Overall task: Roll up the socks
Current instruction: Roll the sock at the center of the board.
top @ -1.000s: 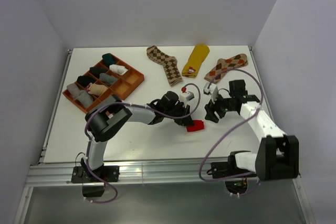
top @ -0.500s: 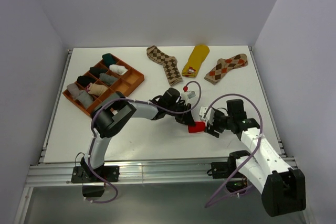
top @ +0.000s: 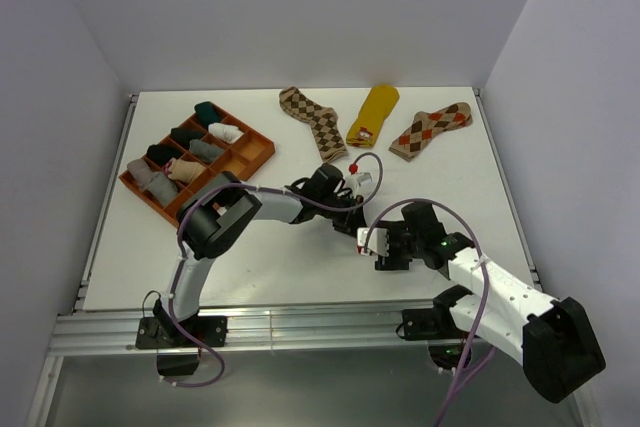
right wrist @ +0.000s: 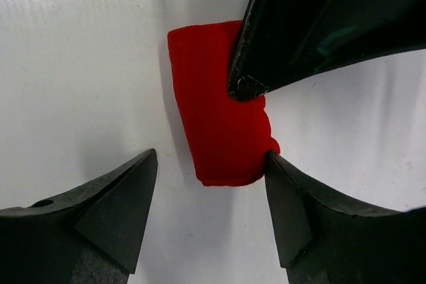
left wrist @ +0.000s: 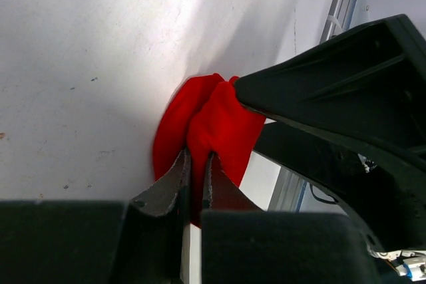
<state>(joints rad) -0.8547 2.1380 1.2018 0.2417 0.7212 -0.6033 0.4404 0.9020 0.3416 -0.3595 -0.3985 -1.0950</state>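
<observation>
Red sock [right wrist: 219,118] lay bunched on the white table [top: 270,267], right of middle, toward the near edge, left gripper [left wrist: 195,164] was clamped on a fold of it, right gripper [right wrist: 210,161] stood spread apart, jaws either side of the sock.

from above, the red sock [left wrist: 213,124] is hidden where the left tool [top: 354,229] and right tool [top: 373,247] meet. in the left wrist view its lower end disappears behind the left tool's fingers [left wrist: 166,187], and the right tool runs off the edge.
</observation>
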